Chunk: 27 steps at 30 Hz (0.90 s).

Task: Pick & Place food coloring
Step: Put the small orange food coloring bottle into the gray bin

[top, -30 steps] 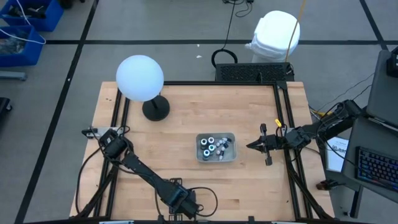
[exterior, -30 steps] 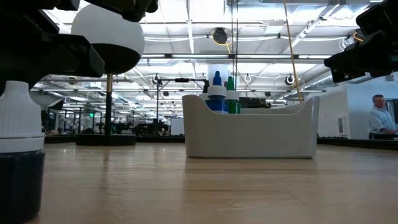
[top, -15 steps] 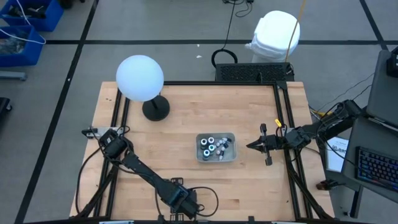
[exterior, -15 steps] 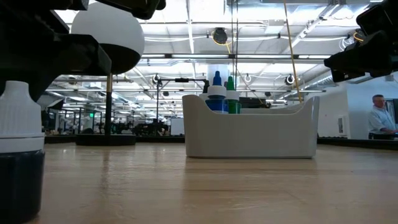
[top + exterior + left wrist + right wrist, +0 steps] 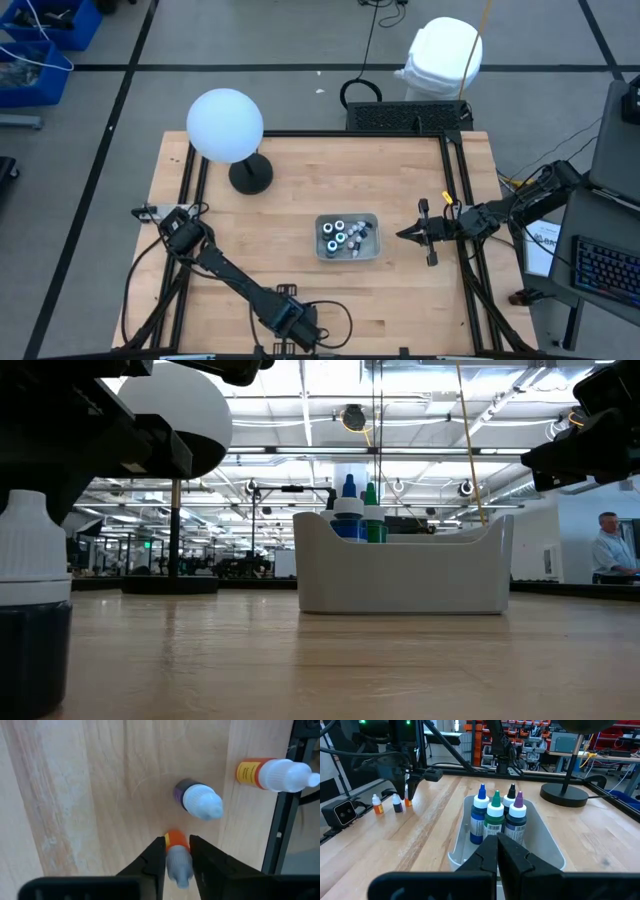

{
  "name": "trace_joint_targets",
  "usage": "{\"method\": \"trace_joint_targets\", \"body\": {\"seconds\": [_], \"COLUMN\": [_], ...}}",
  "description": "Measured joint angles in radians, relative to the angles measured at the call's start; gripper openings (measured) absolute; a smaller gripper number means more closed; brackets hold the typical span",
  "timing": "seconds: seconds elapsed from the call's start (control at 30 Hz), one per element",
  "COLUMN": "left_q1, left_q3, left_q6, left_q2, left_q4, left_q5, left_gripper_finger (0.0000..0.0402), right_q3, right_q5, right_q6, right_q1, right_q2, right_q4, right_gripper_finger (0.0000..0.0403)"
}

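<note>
surface and material survey: wood top, plastic wares, matt dark tooling

the table is pale wood, planked, with visible grain and a low satin sheen; its border rails look like dark matt metal. the tray is smooth whitish plastic, faintly glossy. the food coloring bottles in it look like plastic, with smooth coloured conical caps and paper-like printed labels. the small orange bottle, the dark bottle and the orange-labelled bottle have smooth whitish plastic caps. the left gripper fingers are matt black. the lamp globe is matt white, its base dark.
</note>
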Motion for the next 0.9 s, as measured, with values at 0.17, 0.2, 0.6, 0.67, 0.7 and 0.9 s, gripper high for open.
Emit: {"method": "trace_joint_targets", "body": {"seconds": [0.17,0.2,0.6,0.67,0.7,0.9], "left_q1": [-0.008,-0.01,-0.002,0.003,0.006,0.02], "left_q3": [0.0,0.0,0.039,0.062,0.076,0.18], "left_q6": [0.027,0.031,0.096,0.114,0.123,0.178], "left_q2": [0.0,0.0,0.001,0.001,0.001,0.0], "left_q4": [-0.003,-0.003,-0.036,-0.045,-0.055,-0.122], "left_q5": [0.0,0.0,0.029,0.029,0.026,-0.011], "left_gripper_finger": [0.0069,0.0069,0.0053,0.0052,0.0052,0.0051], "right_q3": [0.0,0.0,0.0,0.0,0.0,0.0], "right_q5": [0.0,0.0,0.002,0.003,0.004,0.004], "right_q6": [-0.003,-0.003,-0.003,-0.003,-0.003,-0.003], "right_q1": [0.0,0.0,0.0,0.0,0.0,0.0], "right_q2": [0.0,0.0,0.0,0.0,0.0,0.0], "right_q4": [0.001,0.001,0.002,0.002,0.002,0.002], "right_gripper_finger": [0.0,0.0,0.0,0.0,0.0,0.0]}}
